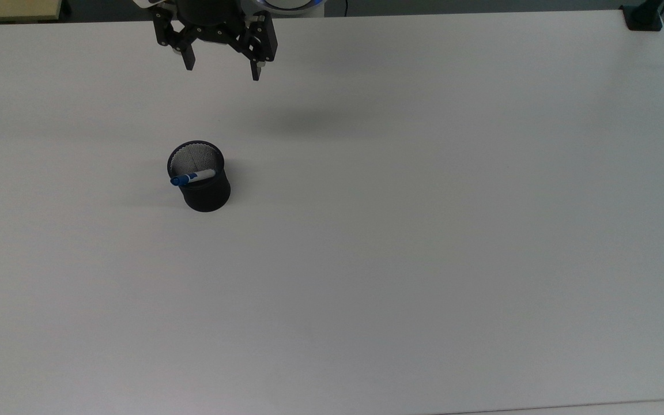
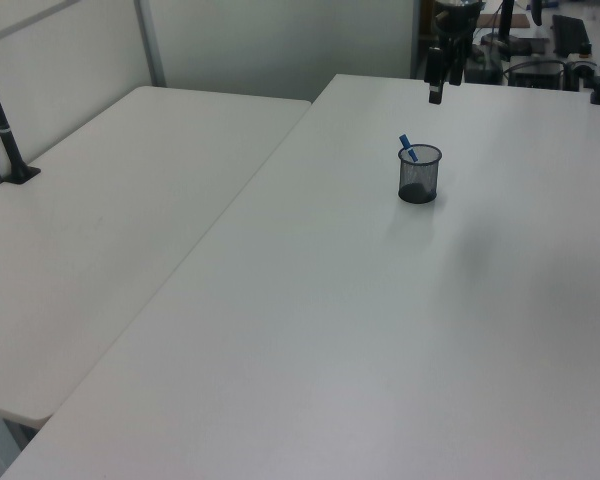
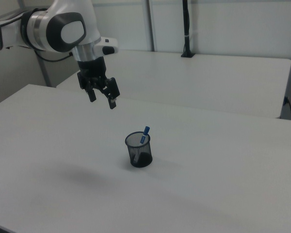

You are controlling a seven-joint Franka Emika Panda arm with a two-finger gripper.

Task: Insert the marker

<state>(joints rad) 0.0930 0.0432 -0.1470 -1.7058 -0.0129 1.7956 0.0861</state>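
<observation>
Top view: black mesh cup (image 1: pixel 199 184) upright on white table (image 1: pixel 424 230), marker (image 1: pixel 192 177) inside, leaning, blue cap above rim. Claw (image 1: pixel 222 69) well apart from marker, raised toward table's far edge, fingers spread wide, holding nothing.

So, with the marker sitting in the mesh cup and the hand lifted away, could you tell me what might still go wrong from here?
1. The marker leans on the rim of the mesh cup with its blue end sticking out, so a knock could tip it out.
2. The cup stands free on the table and looks light, so it might topple if bumped.
3. The open hand hangs nearby; a low return pass could clip the marker.
</observation>
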